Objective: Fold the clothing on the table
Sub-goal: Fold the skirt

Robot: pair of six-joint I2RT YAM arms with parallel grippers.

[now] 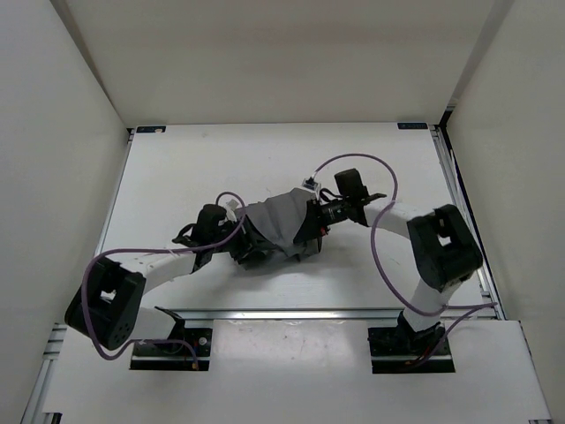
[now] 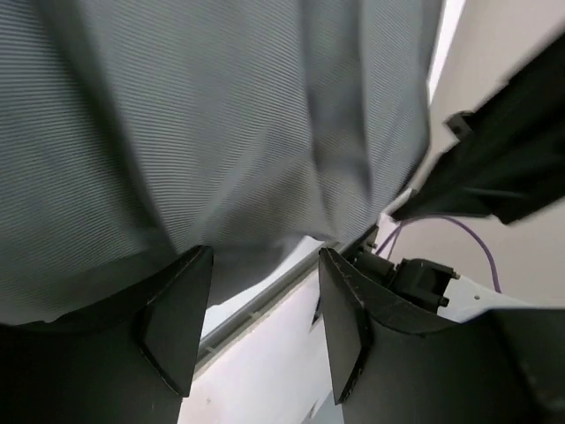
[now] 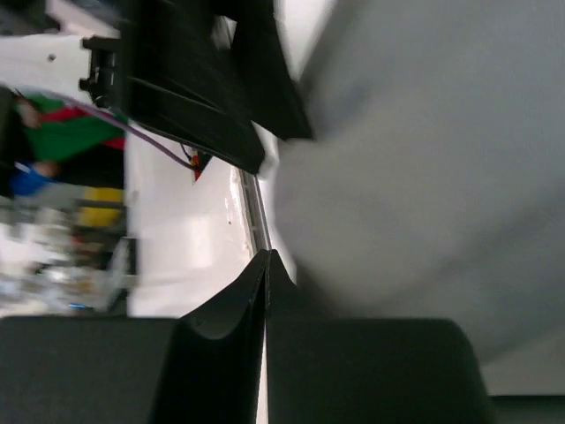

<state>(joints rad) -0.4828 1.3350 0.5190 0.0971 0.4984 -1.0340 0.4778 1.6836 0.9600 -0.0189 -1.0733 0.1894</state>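
The grey clothing (image 1: 281, 221) is bunched in a heap at the middle of the white table (image 1: 194, 177), squeezed between both arms. My left gripper (image 1: 249, 247) reaches in from the left, its tips under the cloth's edge. In the left wrist view this gripper (image 2: 265, 254) is open, and the ribbed clothing (image 2: 221, 115) hangs just beyond its tips, with bare table showing in the gap. My right gripper (image 1: 309, 225) comes in from the right. Its fingers (image 3: 267, 258) are pressed together at the edge of the clothing (image 3: 424, 159), which bulges against the right finger.
A silver rail (image 1: 291, 312) runs along the table's near edge, also visible between the left fingers (image 2: 256, 309). Purple cables (image 1: 380, 230) loop off both arms. The right arm's black body (image 2: 503, 150) sits close to the left gripper. Pale walls enclose the table on three sides.
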